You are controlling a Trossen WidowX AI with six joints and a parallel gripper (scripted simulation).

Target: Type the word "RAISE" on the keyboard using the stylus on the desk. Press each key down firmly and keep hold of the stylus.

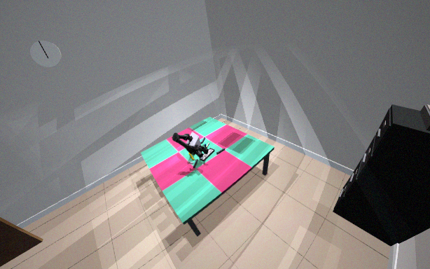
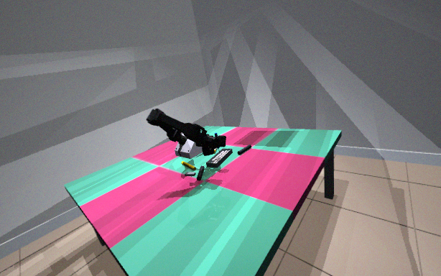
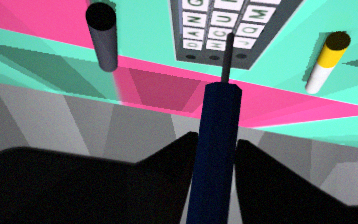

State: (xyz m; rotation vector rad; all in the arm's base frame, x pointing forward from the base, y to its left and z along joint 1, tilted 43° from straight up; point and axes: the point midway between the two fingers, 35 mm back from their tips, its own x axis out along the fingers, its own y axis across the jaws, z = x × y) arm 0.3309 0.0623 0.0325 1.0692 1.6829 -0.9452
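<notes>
My gripper (image 3: 216,144) is shut on the dark blue stylus (image 3: 222,107), with one black finger on each side of its barrel. The thin dark tip of the stylus reaches over the near end of the keyboard (image 3: 202,58) (image 2: 220,158) (image 1: 207,154). In the wrist view the tip lies between the C and Q keys; whether it touches a key cannot be told. The keyboard has a dark frame and white keys, whose letters appear sideways in the wrist view. The upper keys run out of that view. In the top and exterior views the arm hangs beside and over the keyboard, and the stylus is too small to make out clearly.
In the wrist view a dark cylinder (image 3: 103,40) stands left of the keyboard and a yellow-and-white cylinder (image 3: 327,62) right. In the exterior view, black bars (image 2: 244,149) (image 2: 200,173) lie off both keyboard ends, near a yellow stick (image 2: 188,165) and a small grey cylinder (image 2: 189,175).
</notes>
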